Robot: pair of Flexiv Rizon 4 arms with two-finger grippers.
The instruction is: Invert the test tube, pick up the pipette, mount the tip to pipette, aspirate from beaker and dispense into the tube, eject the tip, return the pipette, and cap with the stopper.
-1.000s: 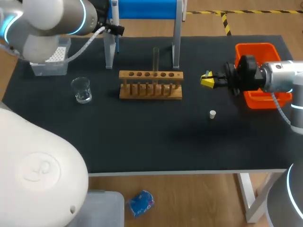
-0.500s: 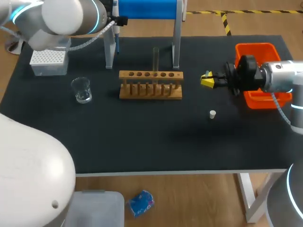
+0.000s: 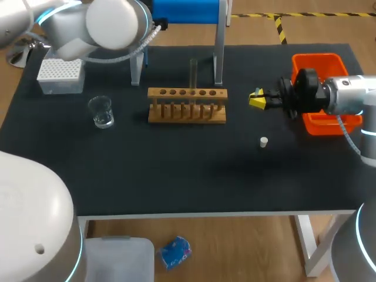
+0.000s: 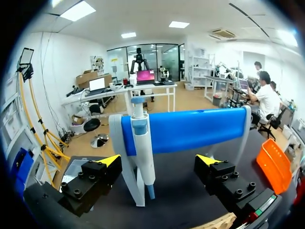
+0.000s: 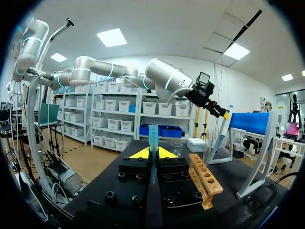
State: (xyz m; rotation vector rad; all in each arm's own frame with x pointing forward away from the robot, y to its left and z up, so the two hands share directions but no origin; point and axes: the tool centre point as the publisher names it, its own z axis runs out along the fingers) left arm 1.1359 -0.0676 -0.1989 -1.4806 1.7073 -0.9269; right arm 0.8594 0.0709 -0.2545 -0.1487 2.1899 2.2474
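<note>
After swinging right along the far edge, hovers with left gripper spread before white-and-blue plastic pipette hanging on blue stand, ready to grasp; right gripper pressed together, unmoved.

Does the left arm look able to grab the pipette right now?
Probably yes. The left gripper is open, the pipette hangs on its stand just ahead of the gap between the fingers, and nothing sits in between.
</note>
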